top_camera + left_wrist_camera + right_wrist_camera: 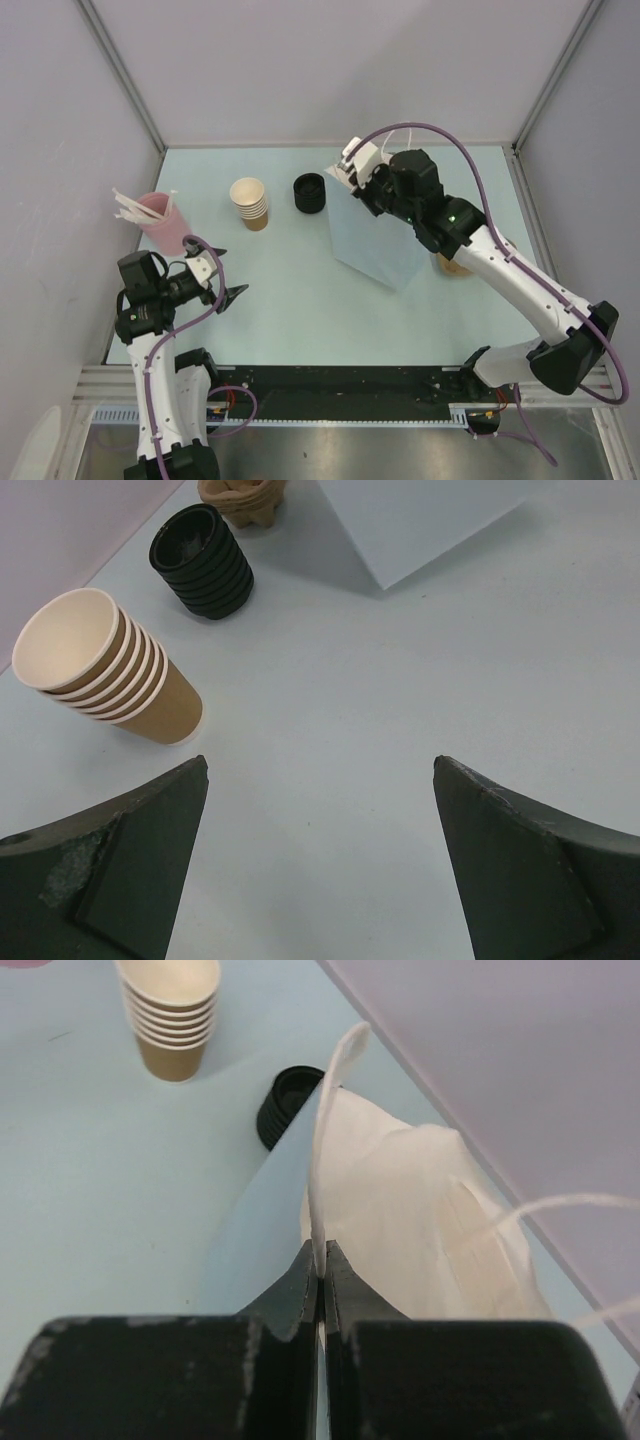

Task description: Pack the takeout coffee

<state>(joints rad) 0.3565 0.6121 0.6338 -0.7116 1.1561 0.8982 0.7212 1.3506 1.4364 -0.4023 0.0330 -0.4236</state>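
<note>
A tan paper cup (452,266), which I take for the takeout coffee, stands just right of the bag and is mostly hidden under my right forearm. The tall pale paper bag (375,235) is held tilted at mid-table. In the right wrist view its white inside (400,1190) gapes open. My right gripper (353,168) is shut on the bag's top edge at its far corner, and the thin paper rim runs between the closed jaws (322,1258). My left gripper (226,272) hovers wide open over bare table at the near left (320,770), holding nothing.
A stack of nested tan cups (250,201) (110,670) (172,1010) and a stack of black lids (310,192) (200,560) stand left of the bag. A pink cup of white stirrers (160,220) is at the far left. A tan ridged thing (240,495) is cut off beyond the lids.
</note>
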